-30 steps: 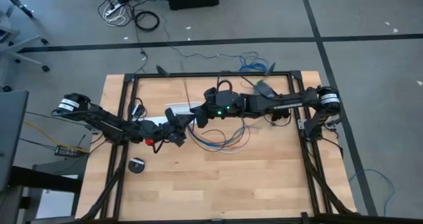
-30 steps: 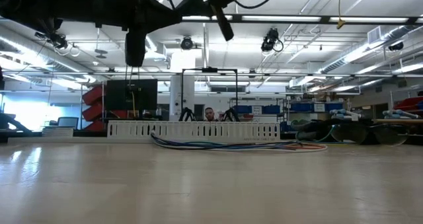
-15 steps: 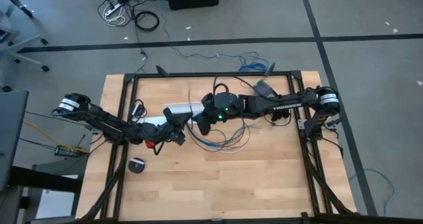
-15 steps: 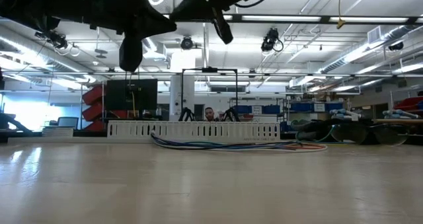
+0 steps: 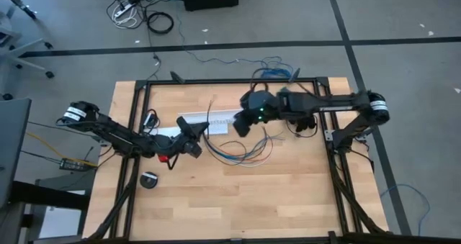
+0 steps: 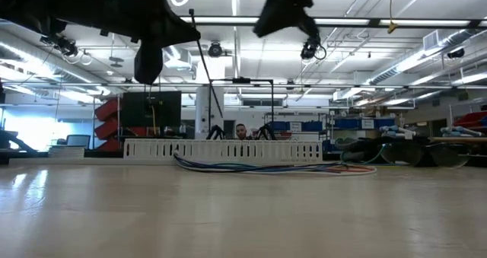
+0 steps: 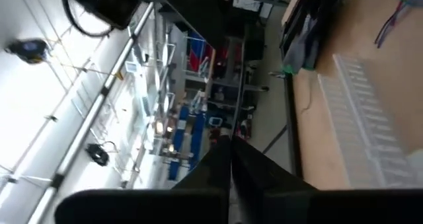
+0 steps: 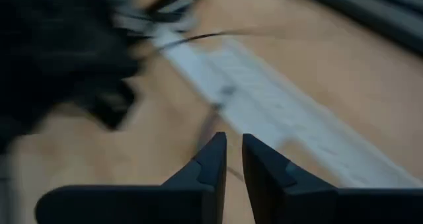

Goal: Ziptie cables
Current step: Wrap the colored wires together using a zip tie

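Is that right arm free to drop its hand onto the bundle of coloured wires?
Probably yes. The right hand hangs above the white channel, empty, fingers slightly parted, and the cables lie beside it in the open on the table. The left hand, holding the ziptie, sits off to the side.

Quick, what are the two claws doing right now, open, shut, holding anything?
Left gripper: shut on the ziptie, which sticks up from it.
Right gripper: fingers slightly apart, holding nothing, above the white channel.
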